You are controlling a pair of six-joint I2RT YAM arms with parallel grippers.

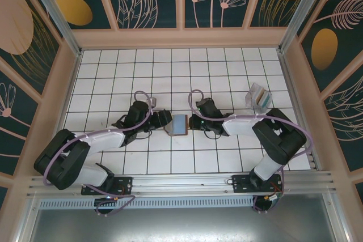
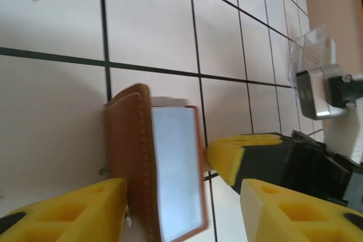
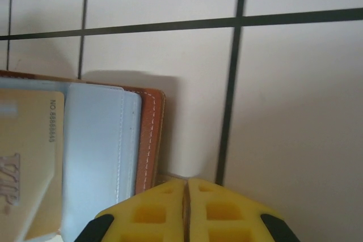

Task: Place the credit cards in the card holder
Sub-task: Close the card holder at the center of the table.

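Note:
The card holder (image 1: 178, 124) lies open on the tiles between my two grippers, brown leather with a light-blue lining (image 3: 93, 157). A cream card printed VIP (image 3: 28, 162) lies on that lining; whether it is tucked into a pocket is unclear. My right gripper (image 3: 186, 188) is shut, pinching a thin tan leather tab (image 3: 170, 177) at the middle of the holder's right edge. In the top view the right gripper (image 1: 191, 122) sits at the holder's right edge. My left gripper (image 2: 181, 196) is open and straddles the holder's (image 2: 133, 157) near end, one finger (image 2: 74, 213) against its stitched edge.
A translucent striped packet (image 1: 258, 97) stands on the tiles to the right, behind the right arm. The packet (image 2: 309, 49) also appears past the right gripper's yellow finger (image 2: 238, 157). Raised walls ring the tiled floor (image 1: 170, 66).

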